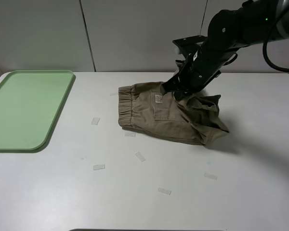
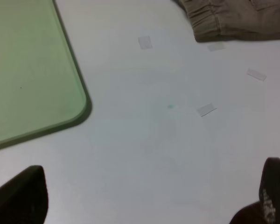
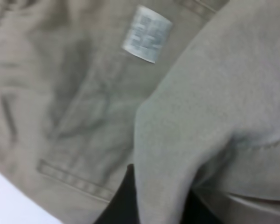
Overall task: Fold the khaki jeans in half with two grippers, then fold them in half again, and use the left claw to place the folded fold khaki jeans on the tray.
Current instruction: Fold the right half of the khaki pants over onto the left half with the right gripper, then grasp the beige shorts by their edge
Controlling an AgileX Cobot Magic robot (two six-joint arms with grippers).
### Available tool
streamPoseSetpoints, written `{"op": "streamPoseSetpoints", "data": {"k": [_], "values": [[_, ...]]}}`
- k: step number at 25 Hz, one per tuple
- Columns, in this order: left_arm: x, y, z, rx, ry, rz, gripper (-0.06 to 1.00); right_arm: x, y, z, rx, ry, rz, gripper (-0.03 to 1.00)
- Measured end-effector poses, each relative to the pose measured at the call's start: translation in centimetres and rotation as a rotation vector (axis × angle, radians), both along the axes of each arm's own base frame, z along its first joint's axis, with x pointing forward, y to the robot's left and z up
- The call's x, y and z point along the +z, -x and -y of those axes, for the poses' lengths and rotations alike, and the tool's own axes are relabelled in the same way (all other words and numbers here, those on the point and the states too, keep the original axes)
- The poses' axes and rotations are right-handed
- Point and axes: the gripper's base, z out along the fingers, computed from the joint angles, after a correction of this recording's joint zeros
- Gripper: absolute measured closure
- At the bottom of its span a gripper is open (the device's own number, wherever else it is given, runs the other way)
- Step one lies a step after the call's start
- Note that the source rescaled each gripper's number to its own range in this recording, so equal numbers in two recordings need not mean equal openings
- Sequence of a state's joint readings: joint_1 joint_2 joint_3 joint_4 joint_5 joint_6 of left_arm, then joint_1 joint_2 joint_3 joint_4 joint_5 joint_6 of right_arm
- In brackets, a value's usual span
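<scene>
The khaki jeans [image 1: 169, 117] lie on the white table right of centre, waistband to the left, white label [image 1: 158, 98] facing up. Their right part is lifted and bunched. My right gripper [image 1: 175, 91] is shut on that lifted cloth at the far edge, above the label. In the right wrist view, cloth [image 3: 210, 107] drapes over a black finger [image 3: 123, 200], at the bottom of the picture. My left gripper [image 2: 144, 205] is open and empty over bare table; it does not show in the exterior view. The jeans' waistband [image 2: 233, 21] and the tray [image 2: 28, 70] show in its view.
The pale-green tray [image 1: 24, 108] lies empty at the table's left side. Several small strips of clear tape [image 1: 140, 156] are stuck on the table between the tray and the jeans and toward the front. A white wall stands behind the table.
</scene>
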State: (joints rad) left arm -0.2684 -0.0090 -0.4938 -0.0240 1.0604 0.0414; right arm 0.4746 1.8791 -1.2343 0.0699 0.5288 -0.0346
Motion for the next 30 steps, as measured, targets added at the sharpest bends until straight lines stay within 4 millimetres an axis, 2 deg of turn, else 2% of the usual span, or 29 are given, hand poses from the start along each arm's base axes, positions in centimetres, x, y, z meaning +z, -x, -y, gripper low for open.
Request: {"op": "streamPoseSetpoints", "data": {"k": [6, 11, 12, 14, 16, 17, 19, 24, 30], "values": [[0.0, 0.0, 0.0, 0.001, -0.002, 0.0, -0.06, 1.3, 0.1, -2.3, 0.034, -0.046, 0.04, 0.93], [0.0, 0.0, 0.0, 0.001, -0.002, 0.0, -0.06, 0.5, -0.2, -2.6, 0.023, -0.057, 0.023, 0.92], [0.0, 0.0, 0.0, 0.001, -0.002, 0.0, -0.06, 0.3, -0.2, -2.7, 0.025, -0.056, 0.021, 0.88], [0.0, 0.0, 0.0, 0.001, -0.002, 0.0, -0.06, 0.3, -0.1, -3.0, 0.031, -0.062, 0.029, 0.69], [0.0, 0.0, 0.0, 0.001, -0.002, 0.0, -0.06, 0.5, -0.1, -3.5, 0.048, -0.072, 0.057, 0.32], [0.0, 0.0, 0.0, 0.001, -0.002, 0.0, -0.06, 0.6, 0.0, -3.8, 0.06, -0.078, 0.073, 0.18], [0.0, 0.0, 0.0, 0.001, -0.002, 0.0, -0.06, 0.7, 0.3, -4.7, 0.087, -0.09, 0.098, 0.05], [0.0, 0.0, 0.0, 0.001, -0.002, 0.001, -0.06, 1.6, 1.3, -7.0, 0.216, -0.092, 0.149, -0.02], [0.0, 0.0, 0.0, 0.001, -0.003, 0.001, -0.06, 1.8, 0.9, -6.8, 0.243, -0.076, 0.175, -0.02]]}}
